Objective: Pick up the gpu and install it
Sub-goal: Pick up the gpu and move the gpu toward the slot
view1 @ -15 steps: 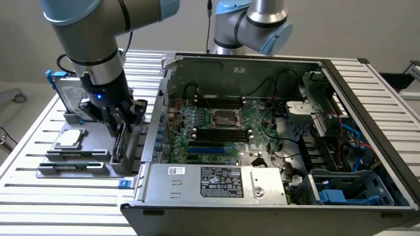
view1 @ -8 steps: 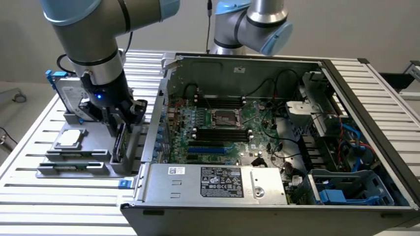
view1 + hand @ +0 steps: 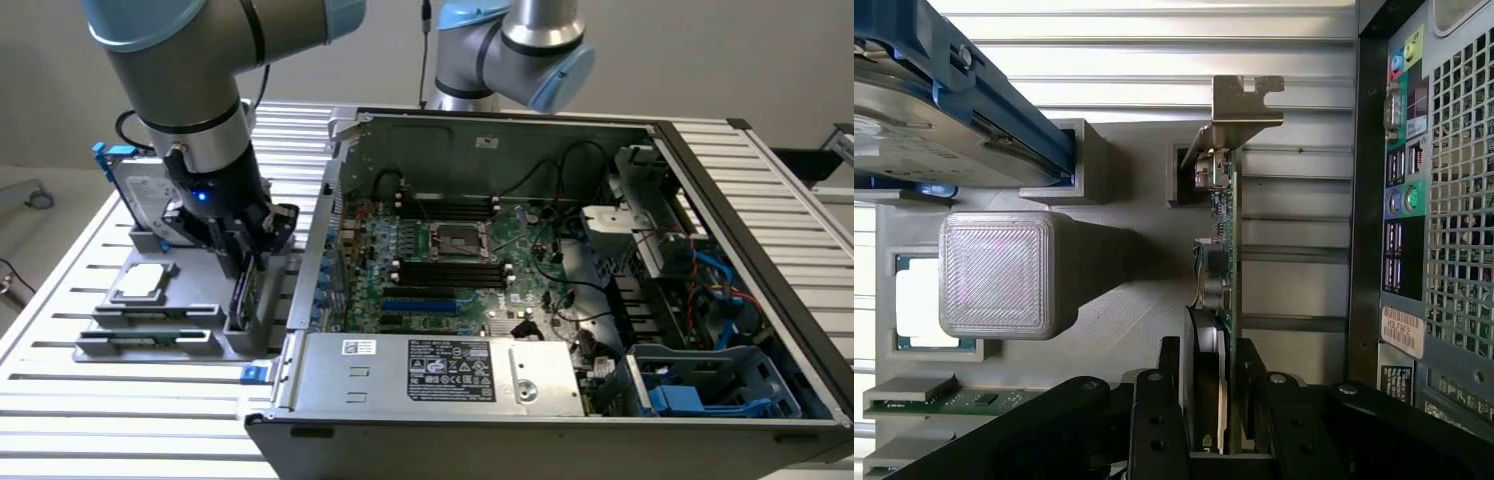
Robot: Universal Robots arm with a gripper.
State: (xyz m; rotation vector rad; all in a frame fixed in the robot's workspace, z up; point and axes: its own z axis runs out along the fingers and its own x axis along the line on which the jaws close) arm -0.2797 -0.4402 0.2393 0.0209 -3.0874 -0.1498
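Fingers [image 3: 1152, 420] straddle the edge-standing gpu [image 3: 1226, 250], its length running away to the bracket [image 3: 1244, 105]; grip cannot be told.

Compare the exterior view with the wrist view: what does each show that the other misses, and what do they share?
Exterior view: the motherboard and power supply inside the open case. Wrist view: the rear ports and the bracket of the gpu. Shared: the gpu standing on edge, the hand at it, the hard drive and the CPU.

The gpu [image 3: 1230, 240] shows a green board, silver bracket, seemingly black shroud; hard drive [image 3: 899, 130] rails blue.
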